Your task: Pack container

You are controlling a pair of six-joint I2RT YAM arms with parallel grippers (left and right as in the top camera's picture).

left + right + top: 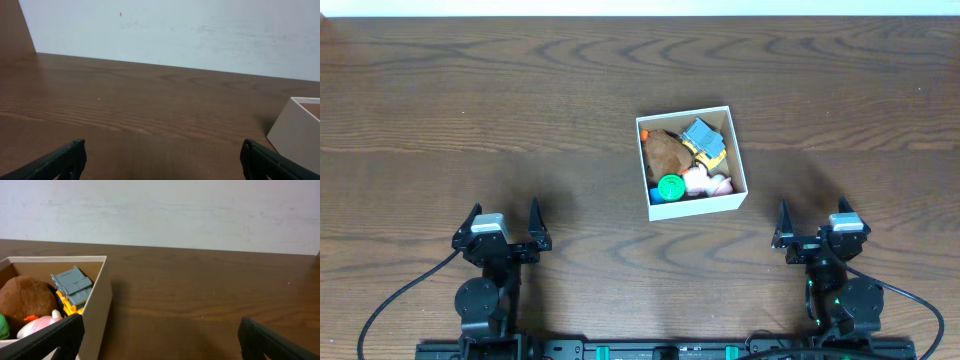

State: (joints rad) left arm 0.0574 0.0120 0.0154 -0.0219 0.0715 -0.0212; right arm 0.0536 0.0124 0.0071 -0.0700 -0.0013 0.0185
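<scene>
The container (693, 209), a small square white box, sits right of the table's middle. Inside it lie a brown plush toy (665, 151), a grey and yellow toy (704, 139), a green round toy (669, 187) and a pink toy (698, 180). My left gripper (503, 225) is open and empty near the front left, well apart from the box. My right gripper (813, 222) is open and empty at the front right, just beyond the box's right corner. The right wrist view shows the box wall (96, 305) and the toys; the left wrist view shows only its corner (299, 131).
The wooden table (520, 110) stretches around the box. A pale wall (175, 210) stands behind the table's far edge. Black cables run from each gripper out to the side and down to the front edge.
</scene>
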